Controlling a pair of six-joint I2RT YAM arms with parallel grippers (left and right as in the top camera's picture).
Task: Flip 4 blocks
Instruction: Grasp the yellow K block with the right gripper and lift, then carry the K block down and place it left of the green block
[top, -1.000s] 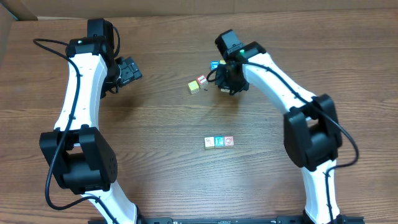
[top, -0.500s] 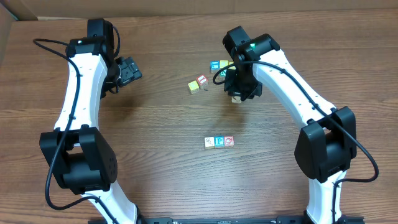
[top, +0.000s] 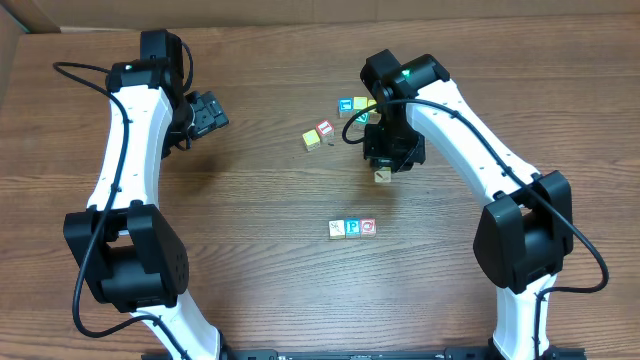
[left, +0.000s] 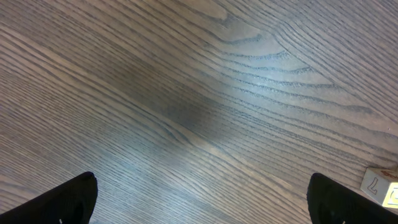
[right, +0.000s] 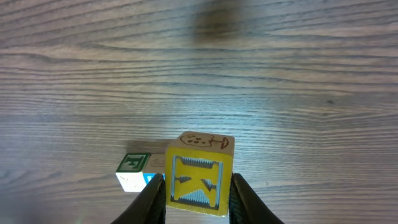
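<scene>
While the left gripper (left: 210, 200) hangs over bare table (top: 250, 280) at the far left with its fingers spread wide, one dark tip in each lower corner of its wrist view, the right gripper (right: 198, 201) is pinching the K block (right: 199, 177). Its two dark fingers press the block's left and right sides. The face towards the wrist camera is yellow with a large K, and the cream face above it carries a small brown drawing. In the overhead view this block shows as a small tan square just under the right gripper, right of the table's middle, and it seems to be lifted off the wood. Nearer the front edge, down and to the left of it and apart from it, a row (top: 352, 229) of three blocks lies side by side, touching: cream, blue-bordered, then red-bordered. Behind the right arm's wrist, loose cubes (top: 324, 130) are scattered, among them a yellow one beside a red-bordered one, and a blue-bordered one beside a yellow one. From the right wrist, a green-framed cube (right: 132, 167) lies on the table lower left of the K block; which cube this is I cannot tell. At the right edge of the left wrist view sits a cream cube (left: 379, 185).
</scene>
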